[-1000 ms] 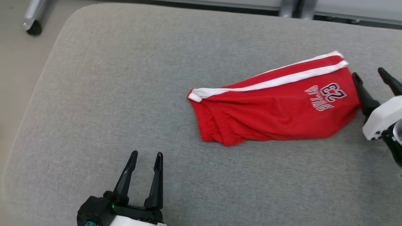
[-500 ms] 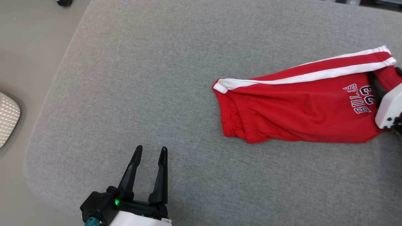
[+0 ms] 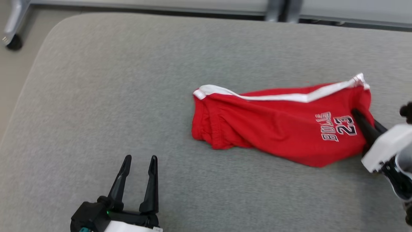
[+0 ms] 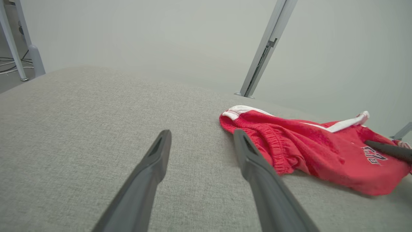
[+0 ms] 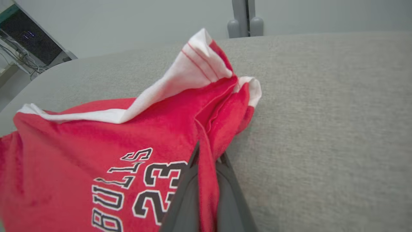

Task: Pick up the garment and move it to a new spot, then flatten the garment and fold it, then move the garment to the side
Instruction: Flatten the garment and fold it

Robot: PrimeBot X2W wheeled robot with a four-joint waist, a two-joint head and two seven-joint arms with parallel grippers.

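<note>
The garment [image 3: 276,129] is a pair of red shorts with a white side stripe and dark "23" lettering, lying crumpled on the grey cushion [image 3: 128,96]. My right gripper [image 3: 359,116] is shut on the garment's right hem; in the right wrist view a fold of red cloth [image 5: 206,154] is pinched between its two fingers. My left gripper [image 3: 139,161] stands open near the cushion's front edge, left of the garment and apart from it. From the left wrist the garment [image 4: 315,151] lies ahead and to the right of the open fingers [image 4: 151,167].
The grey cushion spans most of the head view, its rounded left edge dropping to a beige floor [image 3: 13,74]. A metal frame leg with a black caster [image 3: 13,42] stands at the far left. Grey posts [image 3: 276,9] rise behind the cushion.
My right gripper has shut on the garment's right hem, bunching the cloth there. The head camera has shifted between frames. My left gripper has stayed open.
</note>
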